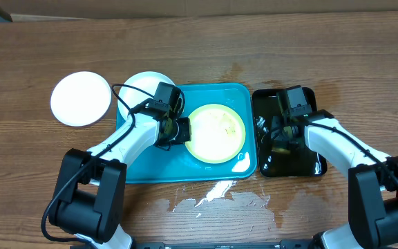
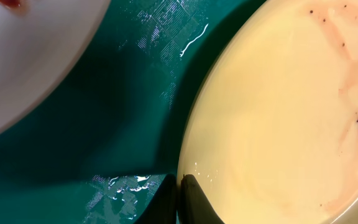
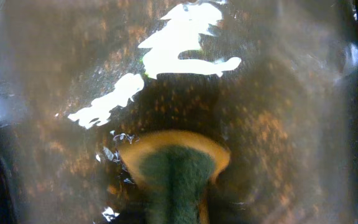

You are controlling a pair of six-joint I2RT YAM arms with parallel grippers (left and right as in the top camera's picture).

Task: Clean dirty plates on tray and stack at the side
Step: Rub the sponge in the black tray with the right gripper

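A pale yellow-green plate (image 1: 216, 133) lies on the turquoise tray (image 1: 144, 166). My left gripper (image 1: 179, 129) is shut on that plate's left rim. In the left wrist view the plate (image 2: 278, 112) carries faint pink smears and dark specks, and my left gripper (image 2: 180, 186) pinches its edge between two dark fingers. One white plate (image 1: 144, 86) sits at the tray's back left corner, partly hidden by my left arm; its rim (image 2: 30, 56) has a red smear. Another white plate (image 1: 81, 98) lies on the table to the left. My right gripper (image 1: 280, 142) is letting go of a green-and-yellow sponge (image 3: 176, 171) in murky water.
A black tray (image 1: 316, 97) holding water stands right of the turquoise tray, under my right gripper. Spilled water (image 1: 216, 194) lies on the wooden table in front of the tray. A small puddle (image 1: 242, 162) sits in the tray's front right corner.
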